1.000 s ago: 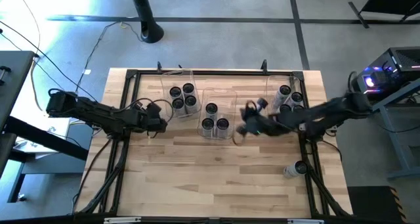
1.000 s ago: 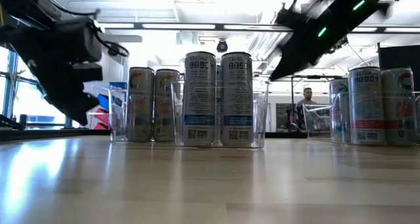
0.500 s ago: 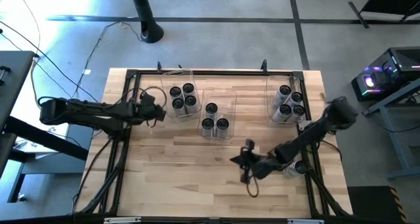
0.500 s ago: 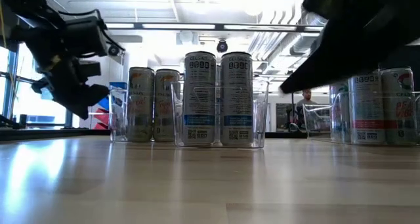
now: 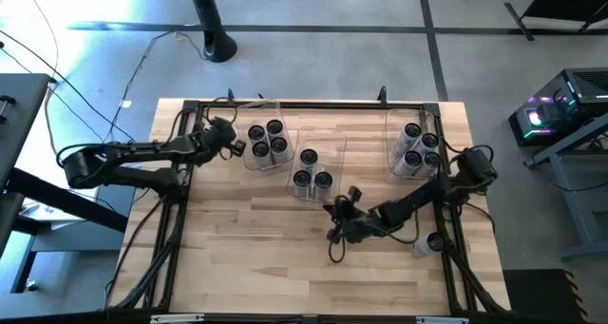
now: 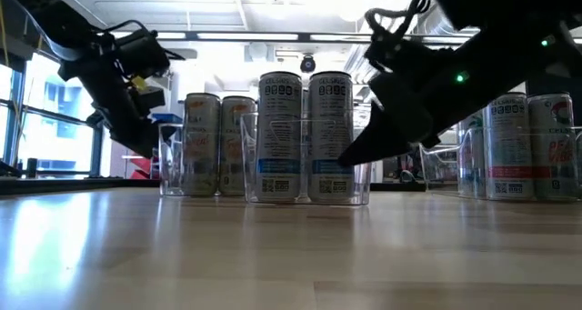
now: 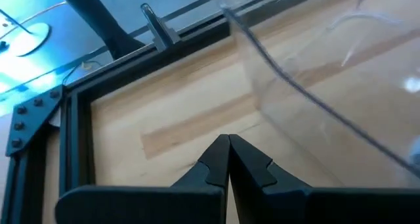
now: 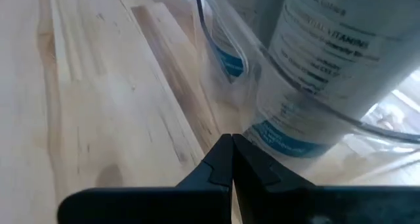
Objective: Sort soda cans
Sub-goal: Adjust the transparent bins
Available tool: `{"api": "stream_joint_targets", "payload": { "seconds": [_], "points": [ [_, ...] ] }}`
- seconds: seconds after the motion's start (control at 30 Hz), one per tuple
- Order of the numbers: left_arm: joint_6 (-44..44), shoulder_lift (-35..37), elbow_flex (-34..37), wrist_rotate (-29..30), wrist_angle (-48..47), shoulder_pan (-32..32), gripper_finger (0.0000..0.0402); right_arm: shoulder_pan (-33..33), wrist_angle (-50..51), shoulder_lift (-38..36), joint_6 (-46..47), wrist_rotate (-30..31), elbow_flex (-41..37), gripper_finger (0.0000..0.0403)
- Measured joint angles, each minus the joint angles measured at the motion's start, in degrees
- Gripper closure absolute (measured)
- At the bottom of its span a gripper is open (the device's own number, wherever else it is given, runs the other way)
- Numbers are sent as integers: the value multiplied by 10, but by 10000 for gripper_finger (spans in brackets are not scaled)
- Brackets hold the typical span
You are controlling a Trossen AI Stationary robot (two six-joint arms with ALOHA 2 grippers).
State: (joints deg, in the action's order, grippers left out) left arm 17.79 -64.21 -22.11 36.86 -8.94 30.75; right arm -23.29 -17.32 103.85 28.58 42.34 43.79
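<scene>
Soda cans with dark tops stand upright in three clear bins: four in the left bin [image 5: 267, 142], three in the middle bin [image 5: 313, 172], several in the right bin [image 5: 418, 148]. One loose can [image 5: 427, 242] stands upright near the table's right edge. My left gripper [image 5: 233, 145] [image 7: 228, 142] is shut, just left of the left bin's wall [image 7: 289, 86], a small gap showing. My right gripper [image 5: 334, 213] [image 8: 231, 140] is shut, low over the table at the near side of the middle bin [image 8: 262, 112]. My right gripper points its shut tips at the foot of the middle bin's near wall [image 8: 244, 127], coming level from the table's near side. I cannot tell whether the tips touch the wall.
A black metal frame [image 5: 190, 110] runs round the tabletop. Bare wood [image 5: 266, 257] fills the near half of the table. The three bins line the far half. Beyond the table there is a pole base [image 5: 218, 47], and a person stands far back in the room [image 6: 427, 133].
My left gripper has moved toward the far edge, up to the left bin. My right gripper swung from beside the middle bin's right side down toward the near edge, then came back toward the middle bin's near wall.
</scene>
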Motion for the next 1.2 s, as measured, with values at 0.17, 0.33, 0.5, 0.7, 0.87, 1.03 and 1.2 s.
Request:
{"api": "stream_joint_targets", "payload": {
  "seconds": [0.17, 0.33, 0.5, 0.7, 0.87, 1.03, 1.2],
  "points": [
    [-50, -14, 0, -12, 20, 38, 401, 11, 60, -11, 25, -10, 1, 403],
    [-94, -16, 0, -13, 32, 68, 401, 10, 129, -44, 47, -8, 0, 403],
    [-138, -16, 0, -33, 45, 104, 401, 8, 234, -86, 50, -27, 0, 403],
    [-150, -20, 0, -112, 76, 158, 401, -22, 337, -163, 122, -111, 0, 403],
    [-165, -60, 0, -165, 144, 190, 401, -45, 446, -207, 227, -125, 0, 403],
    [-161, -123, -7, -230, 225, 203, 401, -31, 474, -209, 251, -93, 0, 403],
    [-161, -174, -39, -241, 249, 204, 401, 10, 474, -203, 207, -87, 0, 403]
  ]
}}
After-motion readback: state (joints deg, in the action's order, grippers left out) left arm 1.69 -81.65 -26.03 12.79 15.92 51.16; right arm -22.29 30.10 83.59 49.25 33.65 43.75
